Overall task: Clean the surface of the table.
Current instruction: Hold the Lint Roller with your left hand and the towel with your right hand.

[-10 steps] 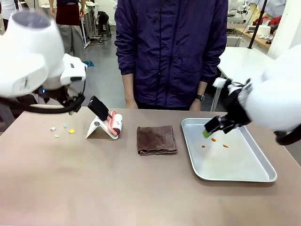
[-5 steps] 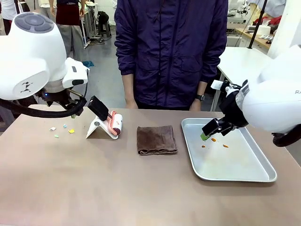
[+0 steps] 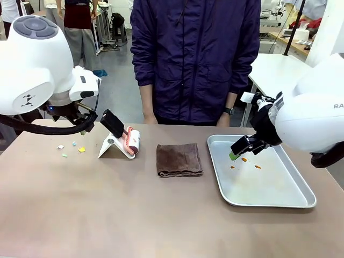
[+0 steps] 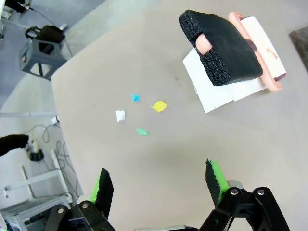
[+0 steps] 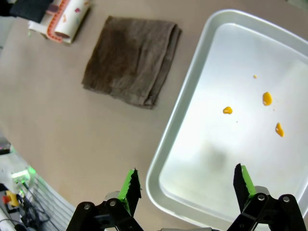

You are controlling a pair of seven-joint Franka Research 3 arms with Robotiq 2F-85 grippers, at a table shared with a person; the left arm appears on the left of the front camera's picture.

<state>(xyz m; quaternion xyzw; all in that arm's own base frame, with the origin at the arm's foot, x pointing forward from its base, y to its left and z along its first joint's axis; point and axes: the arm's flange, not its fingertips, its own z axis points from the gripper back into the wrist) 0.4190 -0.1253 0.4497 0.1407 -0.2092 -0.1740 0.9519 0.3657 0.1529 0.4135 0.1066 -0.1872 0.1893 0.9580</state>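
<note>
The tan table [image 3: 134,215] carries a few small coloured paper scraps [image 3: 70,148] at its far left. In the left wrist view those scraps [image 4: 139,113] lie ahead of my open left gripper [image 4: 159,183], which hovers above the table with nothing between its fingers. In the front view the left gripper [image 3: 84,129] hangs just left of a lint roller [image 3: 130,141]. My right gripper [image 3: 239,150] is open over the far left part of a silver tray [image 3: 279,188]. Its wrist view has the right gripper [image 5: 186,183] above the tray's edge [image 5: 159,163].
The lint roller [image 4: 255,48] with a black foam handle rests on a white stand. A folded brown cloth [image 3: 179,159] lies mid-table, beside the tray [image 5: 202,144]. Orange spots [image 5: 227,110] dot the tray. A person [image 3: 193,59] stands at the far edge.
Both arms were blurred with motion a second ago and now hold still. The right gripper has shifted slightly left and down over the tray.
</note>
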